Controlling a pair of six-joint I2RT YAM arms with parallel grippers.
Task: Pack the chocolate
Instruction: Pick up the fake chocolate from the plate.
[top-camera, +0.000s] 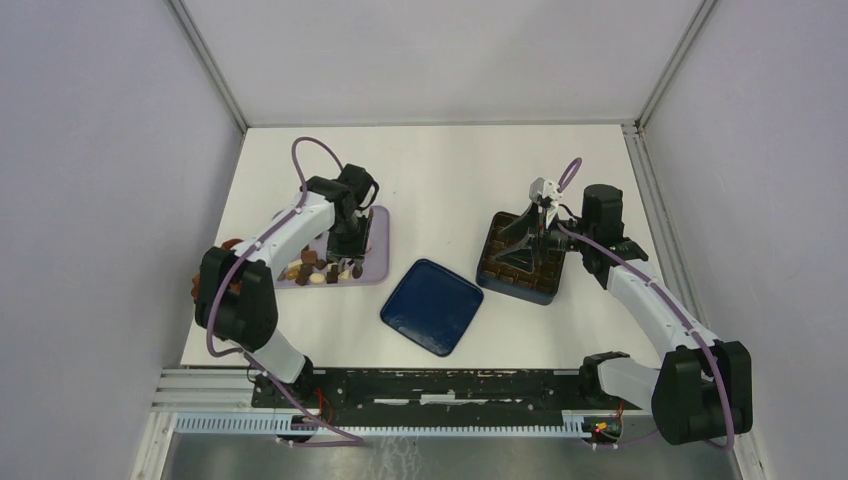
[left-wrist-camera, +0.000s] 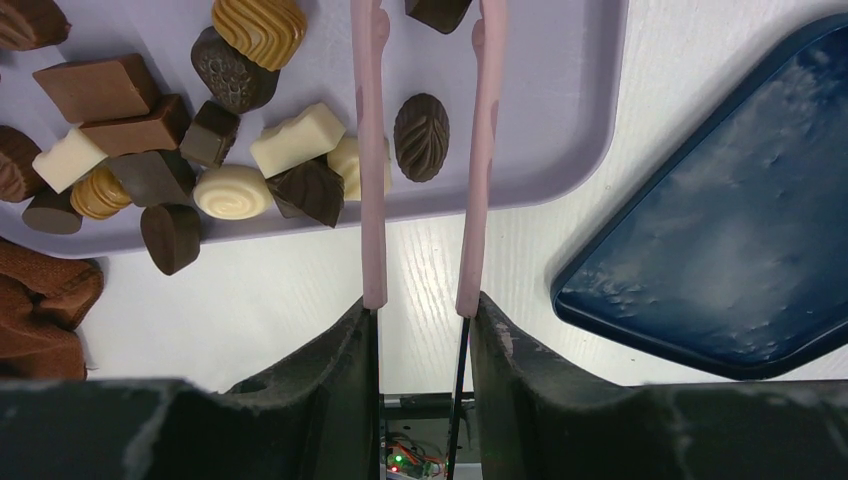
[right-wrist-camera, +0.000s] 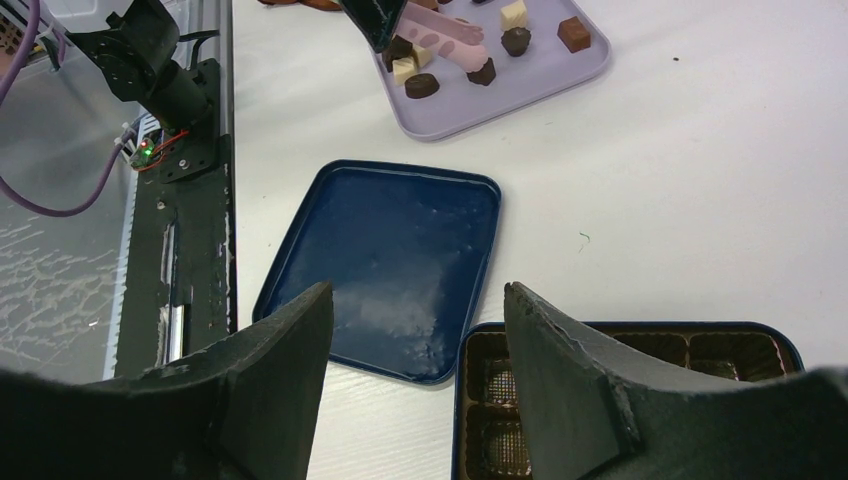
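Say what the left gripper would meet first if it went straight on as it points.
Probably the dark leaf-patterned chocolate on the tray, lying between the arms of the tongs the left gripper holds, though its height above is unclear.

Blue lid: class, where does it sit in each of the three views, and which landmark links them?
Top external: blue lid at centre, right of the lilac tray.
Left wrist: right edge, right of the tongs.
Right wrist: centre, left of the box.
Shared landmark: the lilac tray, beside the lid in every view.
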